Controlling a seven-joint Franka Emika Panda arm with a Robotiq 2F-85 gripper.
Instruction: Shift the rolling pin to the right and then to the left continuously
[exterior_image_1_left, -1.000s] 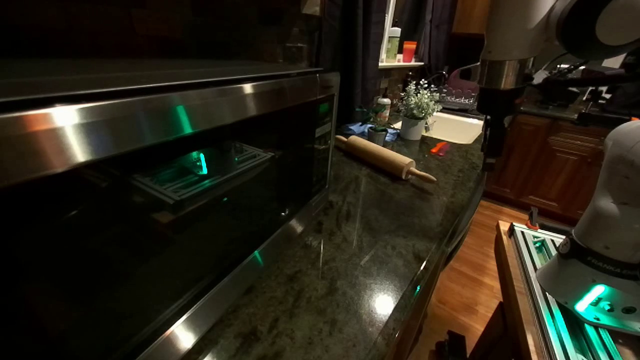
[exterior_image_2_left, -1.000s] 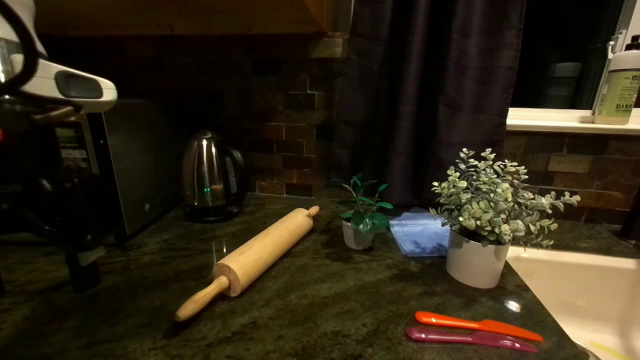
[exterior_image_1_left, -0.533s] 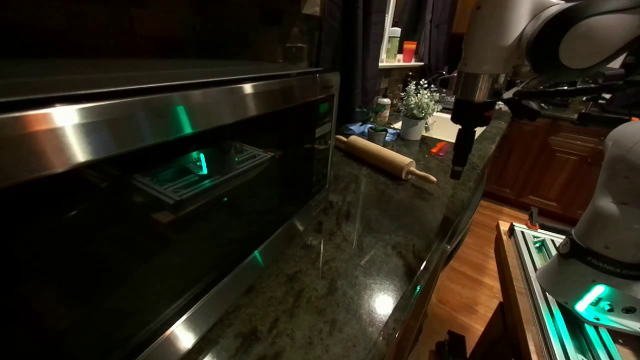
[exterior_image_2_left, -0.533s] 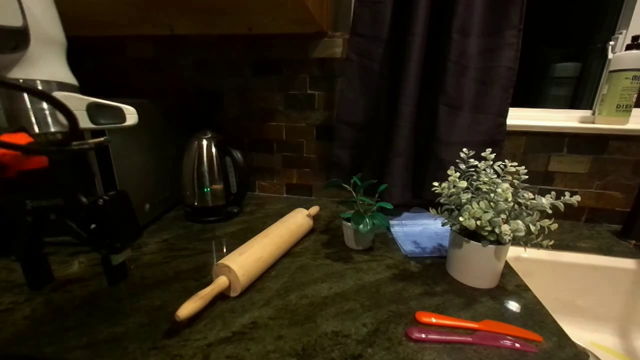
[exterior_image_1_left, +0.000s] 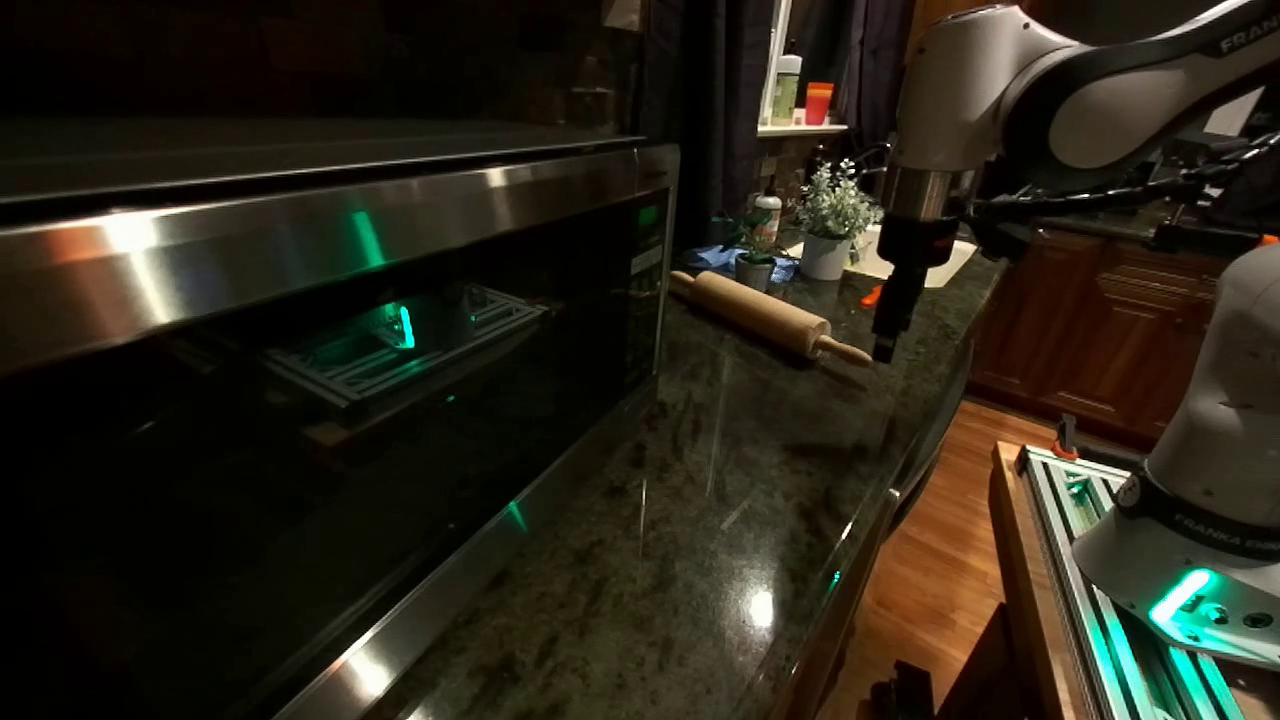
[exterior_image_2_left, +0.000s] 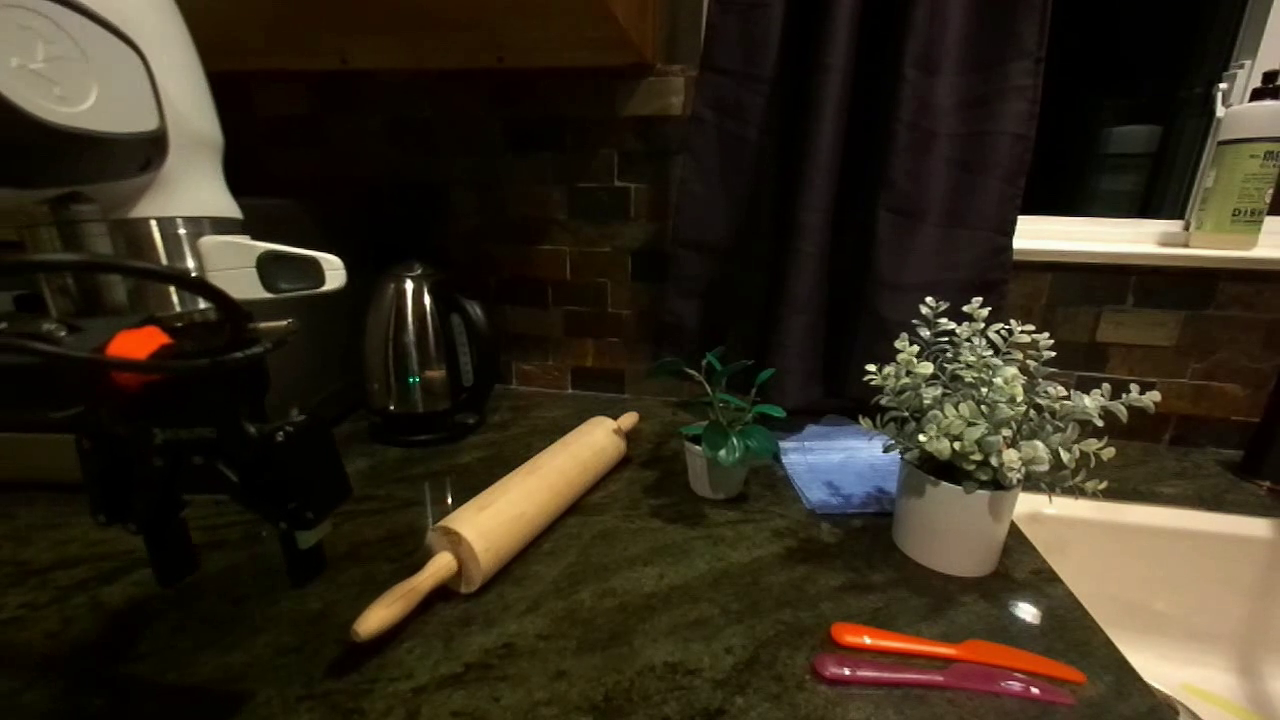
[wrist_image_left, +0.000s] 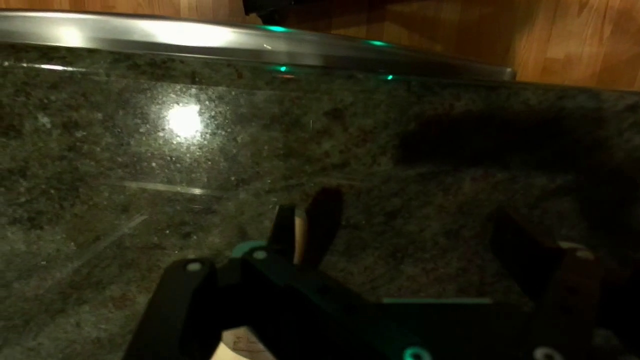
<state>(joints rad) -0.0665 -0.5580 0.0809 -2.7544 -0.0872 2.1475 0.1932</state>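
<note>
The light-tan wooden rolling pin lies on the dark stone counter, whole in both exterior views. It lies at a slant, its near handle pointing towards the counter's front edge. My gripper is open and empty above the counter, close to that near handle, in both exterior views. In the wrist view its two fingers are wide apart with only counter between them. There, a sliver of the handle shows beside the left finger, and part of the pin's body shows at the bottom edge; the rest is hidden by the gripper.
A microwave and a kettle stand behind the pin. A small potted plant, blue napkins and a larger white pot are beyond it. An orange knife and a purple knife lie near the sink.
My gripper has come in over the counter from the front edge side and moved closer to the rolling pin's near handle. The rolling pin has not moved.
</note>
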